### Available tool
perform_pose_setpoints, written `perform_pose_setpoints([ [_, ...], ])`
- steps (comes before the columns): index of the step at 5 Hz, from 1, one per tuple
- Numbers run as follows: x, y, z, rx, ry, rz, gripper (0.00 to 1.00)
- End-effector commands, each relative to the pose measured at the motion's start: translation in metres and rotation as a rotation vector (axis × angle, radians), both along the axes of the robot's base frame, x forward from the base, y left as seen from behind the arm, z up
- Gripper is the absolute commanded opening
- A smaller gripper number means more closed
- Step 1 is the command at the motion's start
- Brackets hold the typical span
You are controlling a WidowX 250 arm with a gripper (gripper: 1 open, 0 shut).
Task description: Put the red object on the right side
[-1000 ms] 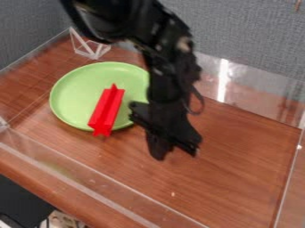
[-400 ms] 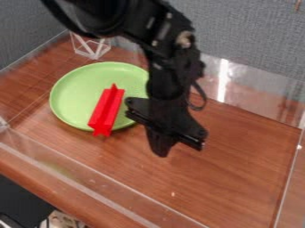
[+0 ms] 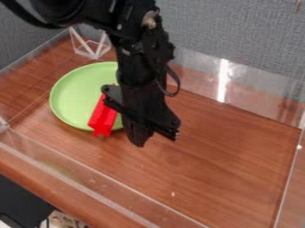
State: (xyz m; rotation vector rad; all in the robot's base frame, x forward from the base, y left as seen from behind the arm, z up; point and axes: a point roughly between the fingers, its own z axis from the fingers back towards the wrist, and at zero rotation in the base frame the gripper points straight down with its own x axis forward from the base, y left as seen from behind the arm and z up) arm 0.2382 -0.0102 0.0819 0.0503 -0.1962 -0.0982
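So the red bar [image 3: 103,116] is lying on the plate [image 3: 74,90], its near end poking past the rim, and the arm [image 3: 144,67] is now partly covering it, having swung in toward the plate over the last second. Looks like it's lining up for a grab, with the move right still to come. The gripper [image 3: 139,142] is hanging just off the plate's right side, jaws closed up. The plate's looking smooth, round and lime green, sitting on wood-grain table [image 3: 226,178].
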Motion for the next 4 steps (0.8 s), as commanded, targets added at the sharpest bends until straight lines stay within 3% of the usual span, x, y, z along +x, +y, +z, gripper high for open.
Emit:
perform_pose_setpoints([
  [1,0.002,-0.021,0.009,-0.016,-0.035,-0.122,0.00],
  [2,0.012,-0.053,0.015,-0.024,-0.029,-0.082,0.00],
  [3,0.015,-0.030,0.022,-0.010,-0.020,0.037,0.00],
  [4,0.005,0.004,0.025,0.010,-0.019,0.147,0.00],
])
